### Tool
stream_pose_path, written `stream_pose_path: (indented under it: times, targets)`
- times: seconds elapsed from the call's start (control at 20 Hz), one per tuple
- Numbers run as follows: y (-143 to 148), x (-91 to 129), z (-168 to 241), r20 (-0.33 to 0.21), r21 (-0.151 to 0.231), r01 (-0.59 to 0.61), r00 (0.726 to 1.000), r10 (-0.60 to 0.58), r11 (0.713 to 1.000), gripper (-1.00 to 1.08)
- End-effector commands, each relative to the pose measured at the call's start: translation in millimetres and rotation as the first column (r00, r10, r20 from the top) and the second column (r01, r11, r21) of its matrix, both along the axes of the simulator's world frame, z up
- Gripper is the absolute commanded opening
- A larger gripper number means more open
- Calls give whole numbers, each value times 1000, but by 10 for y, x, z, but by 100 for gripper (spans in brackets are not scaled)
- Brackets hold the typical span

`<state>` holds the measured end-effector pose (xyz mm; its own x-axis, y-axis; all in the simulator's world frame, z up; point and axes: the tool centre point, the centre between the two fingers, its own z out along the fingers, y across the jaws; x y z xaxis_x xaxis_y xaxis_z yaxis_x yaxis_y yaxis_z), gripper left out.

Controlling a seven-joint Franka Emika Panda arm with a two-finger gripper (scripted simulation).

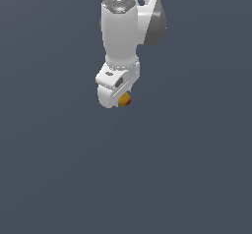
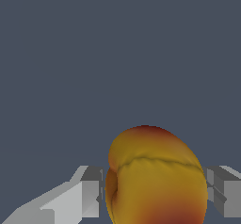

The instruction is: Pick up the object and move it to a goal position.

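The object is a small round fruit-like ball (image 1: 125,99), yellow-orange with red blotches. In the exterior view it peeks out from under the white gripper (image 1: 119,100), mostly hidden by the hand. In the wrist view the ball (image 2: 155,176) fills the space between the two grey fingers (image 2: 90,192), which press against its two sides. The gripper (image 2: 153,190) is shut on the ball. The arm points straight down from the top of the exterior view.
A plain dark blue-grey surface (image 1: 59,169) fills both views. No other objects or edges show.
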<state>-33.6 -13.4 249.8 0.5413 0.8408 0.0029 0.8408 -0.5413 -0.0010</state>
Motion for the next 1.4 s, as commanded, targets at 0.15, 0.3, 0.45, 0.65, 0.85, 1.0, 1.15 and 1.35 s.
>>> stream_pose_path:
  times: [0.15, 0.3, 0.45, 0.65, 0.85, 1.0, 1.15, 1.35]
  targets:
    - [-191, 97, 571, 0, 0, -1, 1000, 1, 1000, -100]
    - [-295, 156, 868, 0, 0, 0, 1000, 0, 1000, -100]
    - [-392, 214, 1146, 0, -1, 0, 1000, 0, 1000, -100]
    - [-499, 281, 1451, 0, -1, 1, 1000, -1, 1000, -100]
    - [-576, 334, 1669, -1, -2, 1, 1000, -1, 1000, -100]
    - [-616, 364, 1783, -1, -3, 2, 1000, -2, 1000, -100]
    - [-644, 386, 1863, -1, -3, 2, 1000, -2, 1000, -100]
    - [-665, 404, 1921, -1, -3, 2, 1000, -2, 1000, -100]
